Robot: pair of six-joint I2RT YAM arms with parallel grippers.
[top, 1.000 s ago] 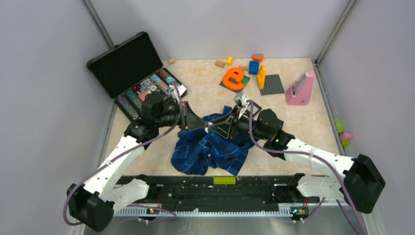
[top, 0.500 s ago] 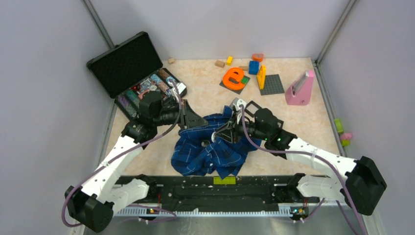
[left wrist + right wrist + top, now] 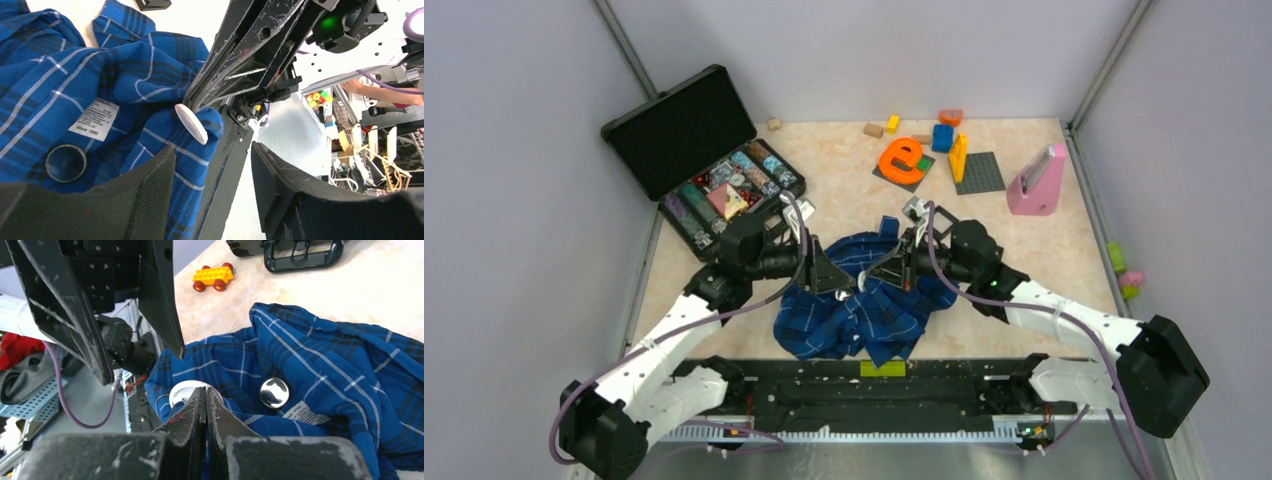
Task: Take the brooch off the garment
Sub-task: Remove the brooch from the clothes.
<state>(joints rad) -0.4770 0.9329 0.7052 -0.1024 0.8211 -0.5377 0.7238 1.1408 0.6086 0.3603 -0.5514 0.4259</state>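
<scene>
Two tools: left tool (image 3: 212, 150) and right tool (image 3: 206, 392) are in tight, tips almost nose to nose over the garment (image 3: 320, 355).
Garment spot: heaped in folds around the middle of the bench (image 3: 1044, 240), reaching toward its near edge.
Left tool: fingers spread, nothing between them, poised just off the cloth.
Right tool: clamped fully together. A white disc (image 3: 191, 123) sits right at its tips against a fold; nipped or only touching, I can't tell.
Brooch (image 3: 274, 391): there it is, the shiny silvery disc flat on the plaid, just beside the white care label (image 3: 305, 412). It's near the right tool's tips, and neither tool is touching it.
Brooch feel: looks small, light, rigid and polished, so it's likely slippery and apt to squirt out of a careless pinch.
Garment feel: soft and limp. I'd expect it to ride up with anything pulled from it.
Where to hold: across the brooch's rim, edge to edge, fingers kept low to the cloth. The other tool should pin the fabric just beside it, on the label side.
Risk: catching a fold along with the disc, or dragging the whole garment across the bench instead of freeing the piece.
</scene>
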